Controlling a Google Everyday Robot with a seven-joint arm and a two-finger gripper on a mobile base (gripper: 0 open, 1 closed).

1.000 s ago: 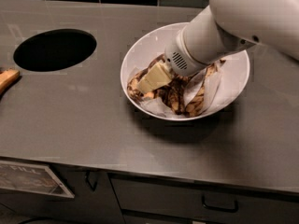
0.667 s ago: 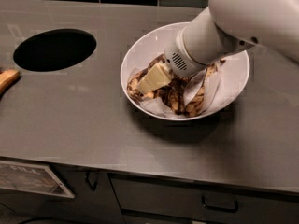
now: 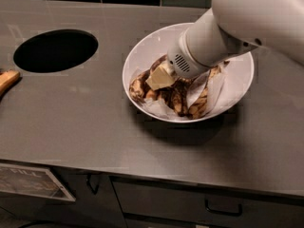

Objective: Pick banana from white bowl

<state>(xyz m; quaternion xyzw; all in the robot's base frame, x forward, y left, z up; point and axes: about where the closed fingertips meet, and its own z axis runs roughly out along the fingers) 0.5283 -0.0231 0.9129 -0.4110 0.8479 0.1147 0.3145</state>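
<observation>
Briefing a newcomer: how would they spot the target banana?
On the grey counter, right of the round hole, sits the white bowl. The end effector reaches into its left half, at the banana: plump, tan-yellow, brown-blotched, unlike the darker bananas beside it.

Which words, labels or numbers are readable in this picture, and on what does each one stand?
"FILL": on the placard at the lower left; its other lines are too blurred to read.
No text shows on the end effector, which is down in the white bowl.
</observation>
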